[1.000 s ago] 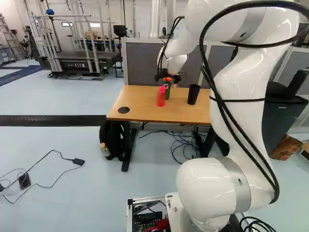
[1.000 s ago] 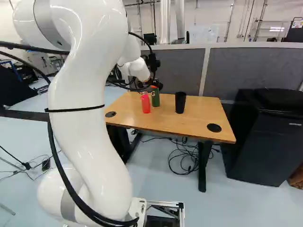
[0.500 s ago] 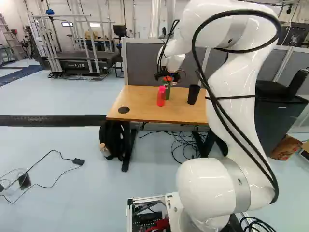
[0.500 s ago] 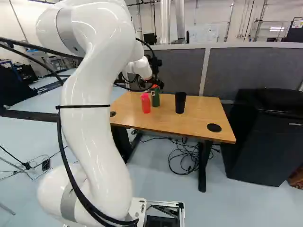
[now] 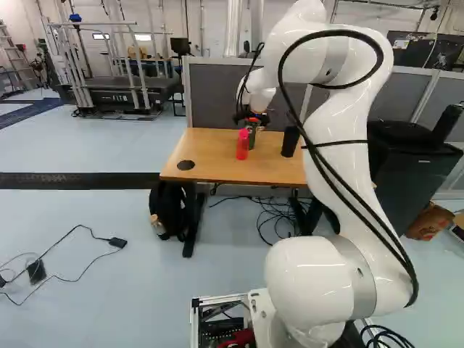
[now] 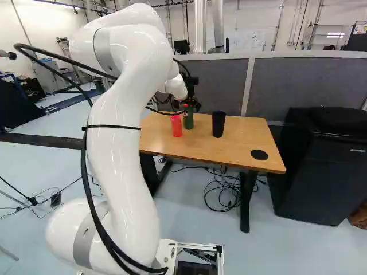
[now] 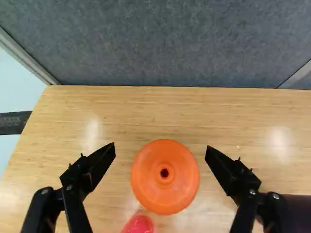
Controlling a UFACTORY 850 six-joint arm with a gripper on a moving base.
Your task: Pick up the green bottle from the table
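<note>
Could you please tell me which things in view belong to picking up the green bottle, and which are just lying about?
For the job:
- green bottle with its orange cap
- wooden table it stands on
- gripper, open, fingers either side of the cap

Just lying about:
- red bottle
- black cup
- black bag below the table
- tangled cables

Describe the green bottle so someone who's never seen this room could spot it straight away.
In front of the grey partition is a wooden table. On it, the green bottle stands upright under the tool, just behind the red bottle. Its orange cap sets it apart from that all-red bottle and the black cup.
</note>
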